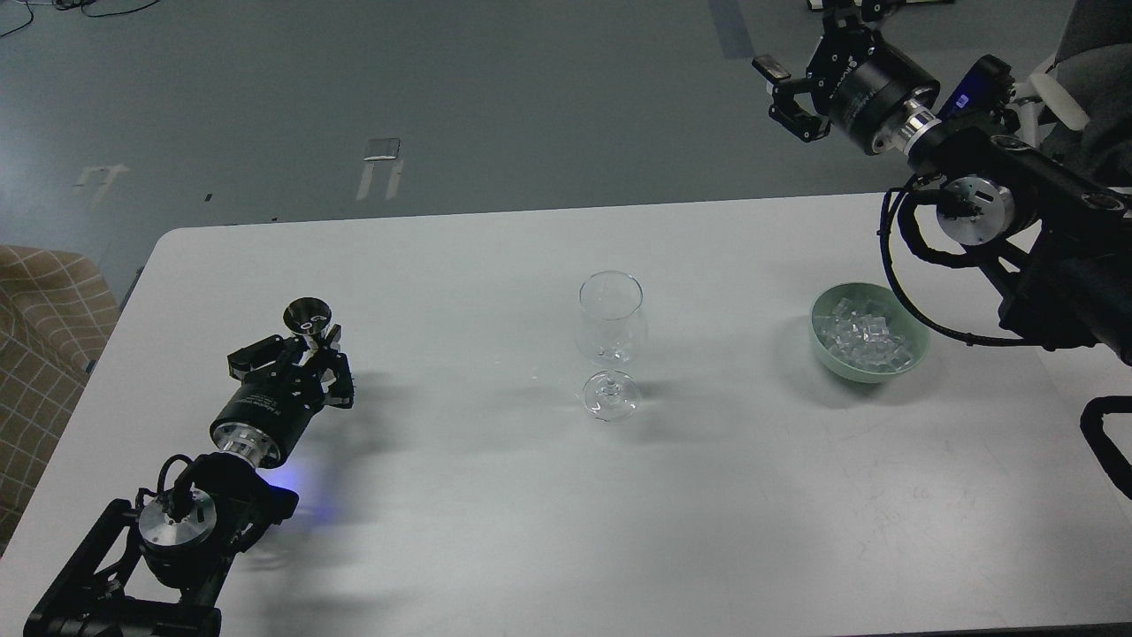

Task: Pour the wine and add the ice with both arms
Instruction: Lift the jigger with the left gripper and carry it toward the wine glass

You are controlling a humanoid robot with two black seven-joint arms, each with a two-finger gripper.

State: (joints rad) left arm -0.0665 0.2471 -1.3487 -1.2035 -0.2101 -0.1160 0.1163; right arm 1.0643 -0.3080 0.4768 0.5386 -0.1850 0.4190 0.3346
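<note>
Nearest, left of the stemmed glass (610,341), the left gripper (311,358) sits at the steel jigger (308,320), fingers about its waist, apparently closed on it; the wine cannot be seen; pouring seems the step in hand, calling for a lift across open table (460,495); right of the glass, ice (862,332) fills the green bowl (871,367); beyond, the right gripper (791,93) hangs wide, empty, past the table's far edge.

A smooth white rectangular tabletop (495,531) with rounded corners fills most of the view. Beyond it lies a grey-green floor (442,97) marked with pale tape strips (380,172). A tan checked fabric seat (40,345) stands at the left edge.
</note>
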